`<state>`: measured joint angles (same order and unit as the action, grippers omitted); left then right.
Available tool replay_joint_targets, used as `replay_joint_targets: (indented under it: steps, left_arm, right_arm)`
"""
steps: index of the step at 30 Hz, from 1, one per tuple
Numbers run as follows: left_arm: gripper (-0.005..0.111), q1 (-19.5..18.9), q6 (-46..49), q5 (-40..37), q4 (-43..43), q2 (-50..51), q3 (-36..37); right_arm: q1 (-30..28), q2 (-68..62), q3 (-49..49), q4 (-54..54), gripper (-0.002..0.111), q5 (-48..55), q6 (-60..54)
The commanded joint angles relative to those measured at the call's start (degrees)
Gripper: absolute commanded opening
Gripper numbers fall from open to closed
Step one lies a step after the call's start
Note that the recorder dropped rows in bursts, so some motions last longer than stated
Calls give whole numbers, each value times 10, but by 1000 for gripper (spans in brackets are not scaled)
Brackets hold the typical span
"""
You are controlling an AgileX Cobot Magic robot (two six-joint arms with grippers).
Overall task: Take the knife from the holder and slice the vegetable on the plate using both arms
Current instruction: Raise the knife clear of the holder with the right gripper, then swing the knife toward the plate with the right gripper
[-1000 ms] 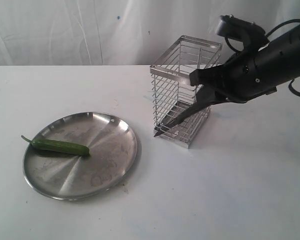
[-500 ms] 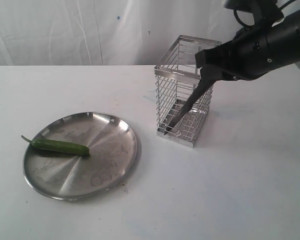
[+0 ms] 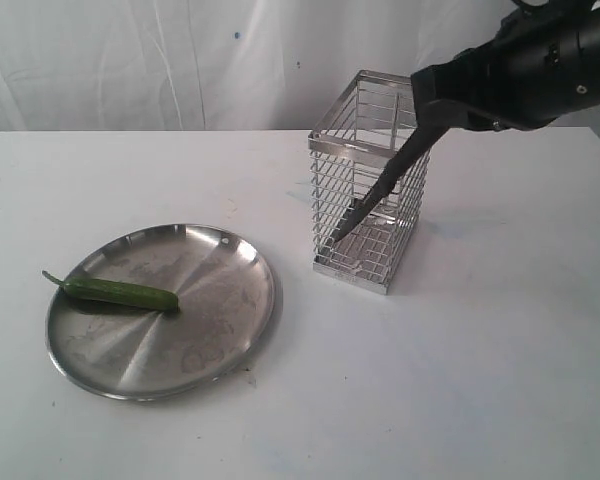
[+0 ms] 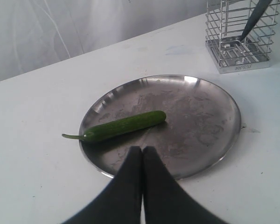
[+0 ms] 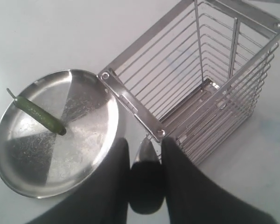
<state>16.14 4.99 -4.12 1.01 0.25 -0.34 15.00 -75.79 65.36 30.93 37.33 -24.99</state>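
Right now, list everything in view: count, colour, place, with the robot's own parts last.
plate: one, shiny steel, on the table left of the holder.
vegetable: one, green, whole, lying on the left part of the plate.
holder: one, shiny steel wire, upright on the table right of the plate.
knife: one, black, slanting tip-down inside the holder, handle end in the right claw.
table: one, white, under everything.
backdrop: one, white cloth, behind the table.
right claw: one, black, above the holder's rim, shut on the knife.
left claw: one, black, short of the plate, on its near side, shut, holding nothing.
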Motion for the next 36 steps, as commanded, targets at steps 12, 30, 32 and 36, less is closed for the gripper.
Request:
replay_joint_targets:
  steps: [12, 30, 32, 36]
  left_arm:
    - [0, -1, -1, -2, 2, -2, 3]
    - [0, -1, 0, -2, 2, -2, 3]
    - [0, -1, 0, -2, 2, -2, 3]
    - [0, -1, 0, -2, 2, -2, 3]
  right_arm:
    - [30, 146, -39, -16, 0, 25, -8]
    - [398, 119, -301, -55, 0, -526, -117]
    - [417, 78, -301, -48, 0, -585, -125]
    - [454, 9, -301, 27, 0, -681, -179]
